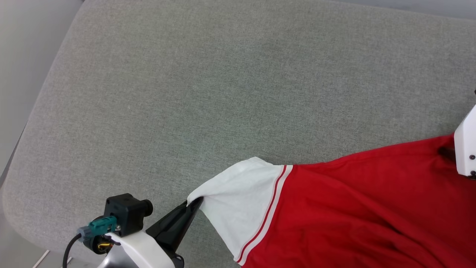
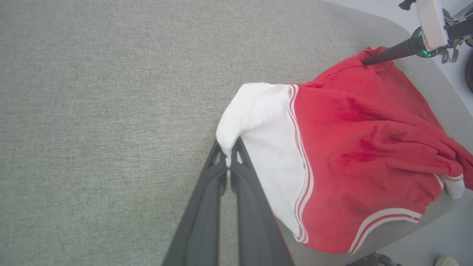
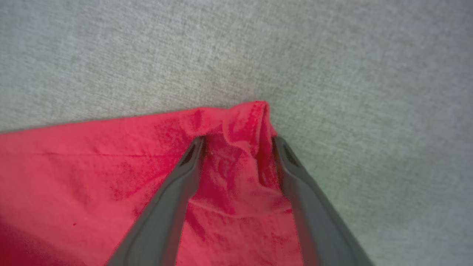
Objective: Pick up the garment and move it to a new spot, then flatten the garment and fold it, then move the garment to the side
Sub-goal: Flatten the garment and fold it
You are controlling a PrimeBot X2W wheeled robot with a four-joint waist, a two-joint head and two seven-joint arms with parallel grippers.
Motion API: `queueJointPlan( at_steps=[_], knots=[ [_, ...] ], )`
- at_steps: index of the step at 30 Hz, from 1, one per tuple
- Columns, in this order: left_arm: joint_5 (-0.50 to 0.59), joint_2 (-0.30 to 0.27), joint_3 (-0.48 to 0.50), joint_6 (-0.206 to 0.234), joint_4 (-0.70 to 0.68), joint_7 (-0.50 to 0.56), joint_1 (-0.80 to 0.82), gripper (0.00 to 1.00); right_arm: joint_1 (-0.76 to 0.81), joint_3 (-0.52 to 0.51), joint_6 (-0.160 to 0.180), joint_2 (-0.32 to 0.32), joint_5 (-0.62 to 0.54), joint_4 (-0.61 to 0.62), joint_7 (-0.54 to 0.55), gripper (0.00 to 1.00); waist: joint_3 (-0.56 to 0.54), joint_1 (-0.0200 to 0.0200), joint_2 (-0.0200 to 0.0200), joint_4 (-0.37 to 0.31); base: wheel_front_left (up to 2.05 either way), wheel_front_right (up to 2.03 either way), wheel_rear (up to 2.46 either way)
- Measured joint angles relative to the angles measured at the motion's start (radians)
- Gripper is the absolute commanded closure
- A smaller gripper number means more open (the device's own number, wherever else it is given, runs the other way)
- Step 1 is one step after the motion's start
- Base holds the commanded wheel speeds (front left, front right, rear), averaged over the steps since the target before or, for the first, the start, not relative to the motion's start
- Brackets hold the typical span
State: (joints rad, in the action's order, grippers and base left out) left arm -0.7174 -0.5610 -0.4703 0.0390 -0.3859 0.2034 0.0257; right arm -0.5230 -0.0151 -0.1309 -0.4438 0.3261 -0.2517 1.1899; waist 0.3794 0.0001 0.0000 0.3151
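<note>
While our left gripper (image 2: 229,147) pinches its white sleeve (image 2: 266,122), the garment (image 1: 372,208) lies on the grey cushion (image 1: 223,74), at our near right. Our right gripper (image 3: 238,142) has jaws spread astride a red corner.

A grey fabric-covered surface (image 1: 186,93) with rounded corners sits above pale floor (image 2: 452,232).

Bare grey cushion (image 1: 223,74) lies open across the far and left side, giving free passage. The red shirt (image 1: 372,208) covers the near right. The left gripper (image 1: 195,203), pinched on its white sleeve, blocks the near left; the right gripper (image 3: 236,142), fingers spread astride a red corner, bars the right edge.
</note>
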Motion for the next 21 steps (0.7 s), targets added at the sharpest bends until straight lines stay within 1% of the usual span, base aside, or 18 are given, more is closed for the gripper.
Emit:
queueJointPlan(
  at_steps=[6, 12, 15, 21],
  knots=[
    [-0.001, -0.009, 0.008, 0.002, 0.007, 0.0, 0.003, 1.0, -0.001, -0.011, 0.0, 0.02, 0.012, -0.032, -0.053, 1.0, -0.031, 0.0001, 0.0, -0.017, 0.0, 0.0, 0.0],
    [-0.009, -0.027, 0.032, 0.013, -0.002, -0.004, 0.0, 1.0, -0.015, -0.009, 0.0, 0.038, 0.059, -0.036, -0.118, 1.0, -0.097, 0.0, 0.0, -0.052, 0.0, 0.0, 0.0],
    [-0.01, -0.035, 0.051, 0.024, -0.015, -0.008, -0.002, 1.0, -0.033, -0.008, 0.0, 0.042, 0.088, -0.015, -0.149, 1.0, -0.138, 0.0, 0.0, -0.074, 0.0, 0.0, 0.0],
    [0.0, -0.071, 0.119, 0.052, -0.049, -0.027, 0.002, 1.0, -0.043, 0.007, 0.0, 0.047, 0.168, 0.059, -0.179, 1.0, -0.222, -0.0001, 0.0, -0.129, 0.0, 0.0, 0.0]
  ],
)
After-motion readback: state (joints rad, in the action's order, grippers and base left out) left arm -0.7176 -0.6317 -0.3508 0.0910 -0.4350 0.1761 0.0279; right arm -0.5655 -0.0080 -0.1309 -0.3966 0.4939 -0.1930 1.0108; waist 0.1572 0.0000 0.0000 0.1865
